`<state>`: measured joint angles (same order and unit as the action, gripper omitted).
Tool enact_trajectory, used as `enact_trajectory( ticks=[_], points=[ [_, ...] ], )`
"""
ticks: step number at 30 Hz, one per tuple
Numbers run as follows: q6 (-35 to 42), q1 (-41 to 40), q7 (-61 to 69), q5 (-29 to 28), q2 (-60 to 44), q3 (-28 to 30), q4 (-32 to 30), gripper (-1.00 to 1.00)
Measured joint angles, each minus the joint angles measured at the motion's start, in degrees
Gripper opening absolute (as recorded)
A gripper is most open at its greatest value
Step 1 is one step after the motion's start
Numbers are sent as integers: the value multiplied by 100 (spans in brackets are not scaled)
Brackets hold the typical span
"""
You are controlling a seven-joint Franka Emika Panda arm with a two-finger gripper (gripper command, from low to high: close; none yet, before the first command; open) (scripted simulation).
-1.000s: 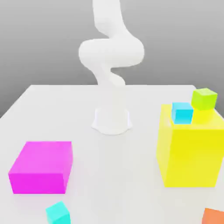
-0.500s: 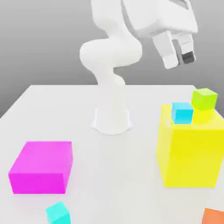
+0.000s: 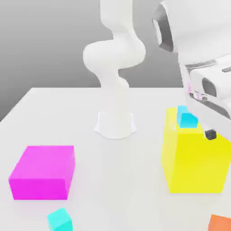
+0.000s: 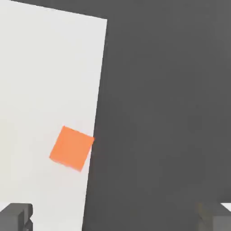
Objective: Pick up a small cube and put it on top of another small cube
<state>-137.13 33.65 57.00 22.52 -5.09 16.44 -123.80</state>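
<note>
Open pincer [image 4: 115, 219] above orange cube [image 4: 71, 148]

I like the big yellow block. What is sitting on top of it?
A small cyan cube sits on the big yellow block, near its front corner on the exterior view's left. The robot's hand covers the rest of the block's top, so anything there cannot be seen.

White table [image 3: 63, 113], magenta block [image 3: 43, 172], yellow block [image 3: 194, 160], cyan cube [image 3: 60, 220], orange cube [image 3: 220, 223]
</note>
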Motion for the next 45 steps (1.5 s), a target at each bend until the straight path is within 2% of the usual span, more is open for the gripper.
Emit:
enact_trajectory(
  ticks=[10, 23, 27, 28, 34, 38, 45],
  points=[
    [-331, 54, 1979, -201, -1000, -362, 134, 0],
    [-892, 230, 3984, -1341, -2015, -681, 262, 0],
    [-1457, 153, 4251, -1328, -2753, -833, 421, 0],
    [-1558, 129, 4277, -1301, -2884, -865, 449, -100],
    [-1599, 112, 4285, -1380, -2915, -897, 449, -100],
    [-1093, 186, 4150, -1498, -2286, -774, 315, -100],
    [-889, -659, 4155, -1367, -1623, 30, -316, -100]
  ],
)
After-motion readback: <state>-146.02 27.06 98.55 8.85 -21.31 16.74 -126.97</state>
